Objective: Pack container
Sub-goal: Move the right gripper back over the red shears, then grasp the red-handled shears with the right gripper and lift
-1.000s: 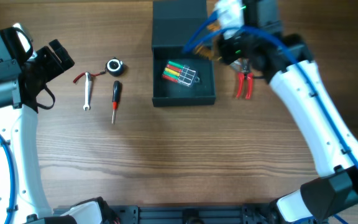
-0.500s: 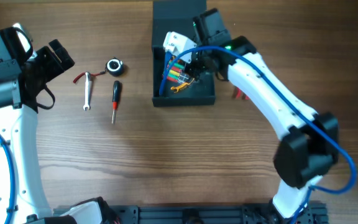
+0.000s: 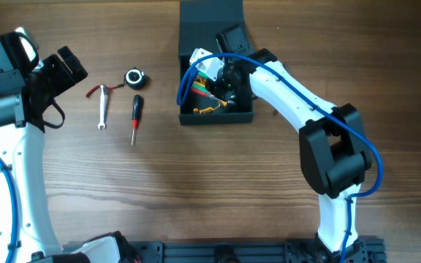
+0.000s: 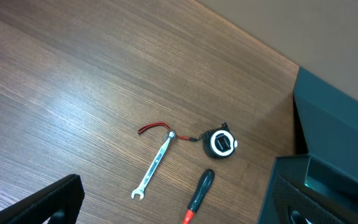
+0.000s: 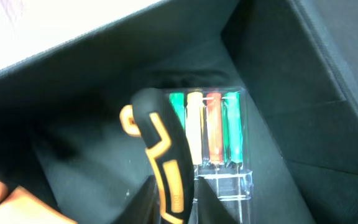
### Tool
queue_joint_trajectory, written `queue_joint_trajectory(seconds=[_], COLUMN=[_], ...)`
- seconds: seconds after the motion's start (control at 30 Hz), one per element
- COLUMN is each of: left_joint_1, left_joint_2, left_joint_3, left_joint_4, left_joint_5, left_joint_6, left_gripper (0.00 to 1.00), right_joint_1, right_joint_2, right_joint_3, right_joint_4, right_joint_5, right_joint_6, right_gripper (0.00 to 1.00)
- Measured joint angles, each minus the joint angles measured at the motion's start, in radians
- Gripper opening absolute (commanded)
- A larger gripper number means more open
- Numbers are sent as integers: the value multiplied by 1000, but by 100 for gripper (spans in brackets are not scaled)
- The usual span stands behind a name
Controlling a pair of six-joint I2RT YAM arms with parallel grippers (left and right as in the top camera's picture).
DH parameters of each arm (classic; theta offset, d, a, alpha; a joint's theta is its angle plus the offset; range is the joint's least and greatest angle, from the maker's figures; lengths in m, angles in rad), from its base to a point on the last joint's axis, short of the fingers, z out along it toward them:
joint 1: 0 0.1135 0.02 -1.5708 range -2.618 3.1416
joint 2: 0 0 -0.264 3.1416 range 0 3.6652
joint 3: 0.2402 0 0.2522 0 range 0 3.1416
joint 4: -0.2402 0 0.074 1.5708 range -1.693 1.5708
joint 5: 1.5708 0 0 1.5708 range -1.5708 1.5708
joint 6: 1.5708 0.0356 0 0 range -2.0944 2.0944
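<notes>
The container (image 3: 188,115) is a dark box standing open at the back centre, its lid flap (image 3: 210,18) folded away. Inside lies a clear case of coloured screwdrivers (image 5: 213,134). My right gripper (image 3: 216,86) is down inside the container, letting go of a black and orange handled tool (image 5: 163,168), which also shows in the overhead view (image 3: 209,109). In the right wrist view the gripper (image 5: 173,208) is releasing the handle just left of the case. My left gripper (image 3: 68,73) is open and empty at the far left, well away from the container.
A silver wrench (image 3: 102,107) with a red loop, a round tape measure (image 3: 134,78) and a black and red screwdriver (image 3: 135,118) lie left of the container. They also show in the left wrist view: wrench (image 4: 154,165), tape measure (image 4: 220,143), screwdriver (image 4: 197,196).
My right arm swung left from beside the container and went down into it, carrying the black and orange tool. It now covers the red pliers' spot. The left arm has not moved.
</notes>
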Motion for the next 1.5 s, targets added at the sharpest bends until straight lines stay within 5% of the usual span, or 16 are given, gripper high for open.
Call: queue_joint_trajectory(seconds=[0.27,0.5,0.63,0.83,0.97,1.37,1.5], left_joint_1=[0,0,0,0,0,0,0], left_joint_2=[0,0,0,0,0,0,0], left_joint_3=[0,0,0,0,0,0,0], left_joint_4=[0,0,0,0,0,0,0], left_joint_5=[0,0,0,0,0,0,0], left_joint_6=[0,0,0,0,0,0,0], left_gripper=[100,100,100,100,100,100,100], right_joint_1=[0,-18,-135,-382,-405,-411,-429], right_joint_2=[-11,-226,-343,-276,-195,-69,-69], right_joint_3=[0,-1,12,3,-25,-48,-99], right_joint_4=[-7,45,10,-189,-265,-405,-374], right_joint_5=[20,266,356,246,206,148,153], right_joint_6=[6,161,376,719,819,869,852], right_gripper=[57,91,95,90,80,68,53])
